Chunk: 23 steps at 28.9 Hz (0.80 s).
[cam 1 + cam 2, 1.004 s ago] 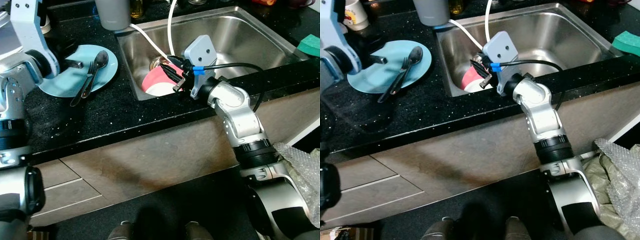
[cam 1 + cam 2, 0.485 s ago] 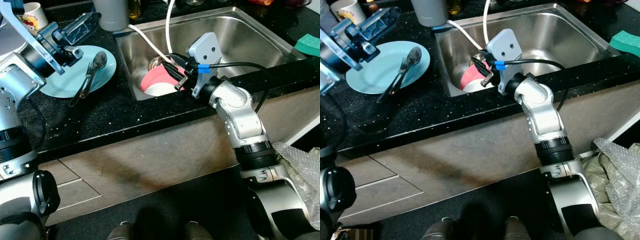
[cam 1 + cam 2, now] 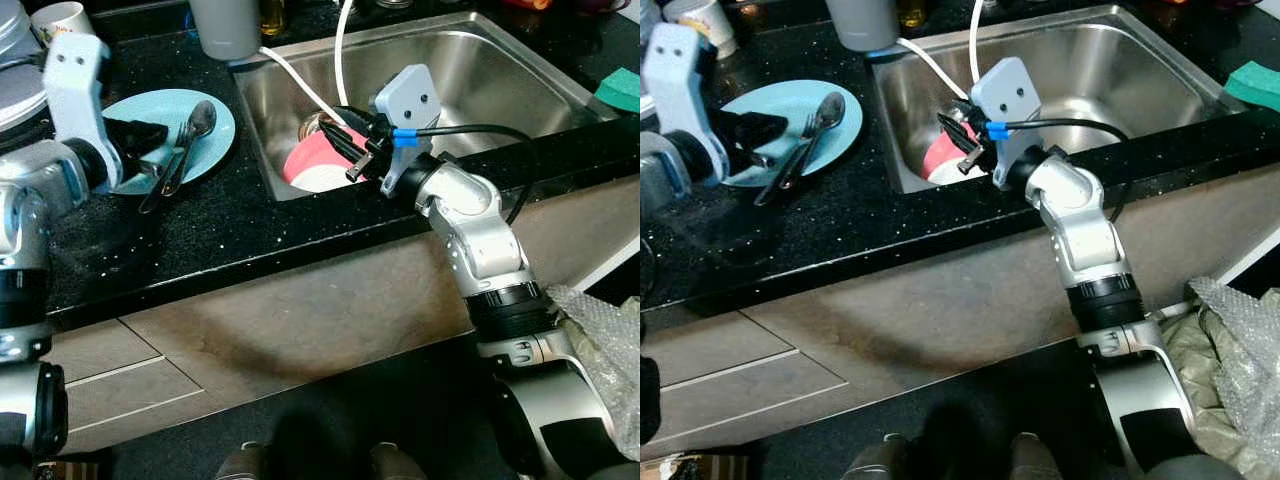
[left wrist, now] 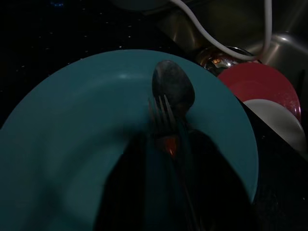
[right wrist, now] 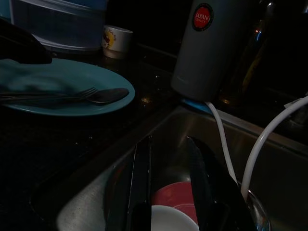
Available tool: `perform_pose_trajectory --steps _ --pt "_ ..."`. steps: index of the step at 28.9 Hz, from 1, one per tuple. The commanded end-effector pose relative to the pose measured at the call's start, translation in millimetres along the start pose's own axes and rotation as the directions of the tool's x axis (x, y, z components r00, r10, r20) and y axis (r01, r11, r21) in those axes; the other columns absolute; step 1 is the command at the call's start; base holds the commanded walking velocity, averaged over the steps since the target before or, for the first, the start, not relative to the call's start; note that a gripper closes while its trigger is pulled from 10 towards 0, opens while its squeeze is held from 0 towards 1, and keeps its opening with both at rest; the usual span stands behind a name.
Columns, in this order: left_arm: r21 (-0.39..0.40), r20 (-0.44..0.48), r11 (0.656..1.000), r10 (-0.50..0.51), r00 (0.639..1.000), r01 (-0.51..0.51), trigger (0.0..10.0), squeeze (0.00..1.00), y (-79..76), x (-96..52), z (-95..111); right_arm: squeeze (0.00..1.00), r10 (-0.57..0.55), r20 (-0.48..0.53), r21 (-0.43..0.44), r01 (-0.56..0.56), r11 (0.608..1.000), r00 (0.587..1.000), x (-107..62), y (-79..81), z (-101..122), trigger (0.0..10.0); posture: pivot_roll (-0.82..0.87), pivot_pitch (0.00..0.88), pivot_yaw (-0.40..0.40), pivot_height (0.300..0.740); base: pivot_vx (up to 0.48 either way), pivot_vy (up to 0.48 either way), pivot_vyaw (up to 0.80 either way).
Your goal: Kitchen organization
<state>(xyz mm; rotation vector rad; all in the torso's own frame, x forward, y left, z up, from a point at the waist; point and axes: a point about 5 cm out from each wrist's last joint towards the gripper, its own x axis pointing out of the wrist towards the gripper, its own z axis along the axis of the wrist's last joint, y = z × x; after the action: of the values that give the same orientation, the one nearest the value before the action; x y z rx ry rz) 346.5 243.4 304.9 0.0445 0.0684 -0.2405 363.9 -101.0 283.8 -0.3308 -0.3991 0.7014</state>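
Observation:
A light blue plate (image 3: 135,110) on the black counter holds a spoon (image 3: 203,118) and a fork (image 3: 181,140). My left gripper (image 3: 158,150) hovers low over the plate's near side, open, its fingers either side of the cutlery handles (image 4: 169,144). In the steel sink (image 3: 480,70) lies a red dish (image 3: 310,155) with a white dish (image 3: 322,181) against it. My right gripper (image 3: 345,145) hangs open just above them, and both dishes show between its two fingers (image 5: 139,178).
A grey canister (image 3: 225,25) stands behind the sink's left corner, with two white hoses (image 3: 340,50) running into the sink. A mug (image 3: 60,15) sits at the back left. A green sponge (image 3: 622,88) lies far right. Bubble wrap (image 3: 600,320) is on the floor.
My left arm swung up over the plate half a second ago and has come back down to the plate's edge over the cutlery. The right gripper has barely moved.

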Motion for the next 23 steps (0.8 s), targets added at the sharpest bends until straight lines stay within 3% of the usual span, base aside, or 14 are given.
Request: perform_pose_trajectory --steps 1,7,8,9,10,16,23 --pt "-0.021 -0.009 1.000 0.007 1.000 -0.007 10.0 1.00 1.5 -0.2 0.0 0.00 0.023 0.008 0.000 -0.023 1.000 1.000 0.6 4.8 1.8 10.0 0.05 0.189 0.052 0.740 0.000 0.000 0.00" --pt "-0.037 -0.065 0.999 0.027 0.998 -0.029 10.0 1.00 2.7 1.4 -5.0 0.00 0.027 0.006 -0.005 -0.027 1.000 1.000 0.2 4.8 1.8 10.0 0.05 0.189 0.052 0.740 0.000 0.000 0.00" --pt "-0.042 -0.132 0.998 0.048 0.990 -0.054 10.0 0.50 3.8 3.6 -13.2 0.00 0.030 0.003 -0.007 -0.030 1.000 1.000 -0.1 4.9 1.2 10.0 0.05 0.190 0.054 0.740 0.000 0.000 0.00" --pt "-0.038 -0.157 0.997 0.061 0.986 -0.068 10.0 0.50 4.0 4.3 -16.3 0.00 0.032 0.002 -0.008 -0.032 0.999 0.999 -0.2 5.0 1.0 10.0 0.05 0.190 0.054 0.740 0.000 0.000 0.00" --pt "-0.034 -0.172 0.996 0.070 0.983 -0.077 10.0 0.00 4.1 4.7 -18.0 0.00 0.032 0.002 -0.008 -0.032 0.999 0.999 -0.3 5.0 0.9 10.0 0.05 0.190 0.054 0.740 0.000 0.000 0.00" --pt "-0.003 -0.264 0.995 0.100 0.959 -0.104 10.0 0.00 5.5 5.1 -30.9 0.00 0.034 0.001 -0.009 -0.034 0.999 0.999 0.2 5.5 1.1 10.0 0.05 0.192 0.059 0.740 0.000 0.000 0.00" --pt "0.005 -0.302 0.996 0.086 0.949 -0.088 10.0 0.00 4.8 5.0 -36.1 0.00 0.033 -0.003 -0.011 -0.033 0.999 0.999 -1.2 4.8 0.1 10.0 0.05 0.192 0.062 0.740 0.000 0.000 0.00"
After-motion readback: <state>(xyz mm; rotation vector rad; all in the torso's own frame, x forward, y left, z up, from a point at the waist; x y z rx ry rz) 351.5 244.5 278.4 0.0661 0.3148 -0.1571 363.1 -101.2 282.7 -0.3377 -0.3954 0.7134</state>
